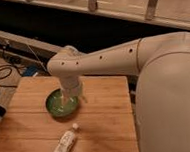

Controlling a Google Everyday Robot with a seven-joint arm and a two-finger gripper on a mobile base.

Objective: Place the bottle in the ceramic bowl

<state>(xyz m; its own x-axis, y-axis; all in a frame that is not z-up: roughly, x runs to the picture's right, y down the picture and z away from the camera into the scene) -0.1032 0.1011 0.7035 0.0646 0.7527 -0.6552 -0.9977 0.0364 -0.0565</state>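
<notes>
Nearest item: the bulky white shell of my arm (170, 94) fills the right side of the frame. It reaches leftward in one long link toward the middle.

Next item: the bottle (64, 145) lies on its side on the wooden table (108, 124), at lower centre-left. Its cap points up and to the right, toward the bowl. It is free of any grip, just below the bowl and apart from it. Lying flat, it should not roll far, as the tabletop looks level.

Next item: the ceramic bowl (54, 110) sits upright in the left-centre of the frame, its green glaze showing. No bottle is in it. The only thing over its opening is my own wrist.

Next item: my gripper (66, 97) hangs straight down from the wrist joint, directly above the bowl's right half. It is part open, but I cannot tell if it touches the glaze. It carries nothing that I can make out.

Finding: the gripper is posted at the destination while the load rests on the table. In my judgement the pick-up is yet to be done.

Far items: a dark cable (0, 73) is looped on the floor at upper left. A pale rail (122, 8) runs across the top.
</notes>
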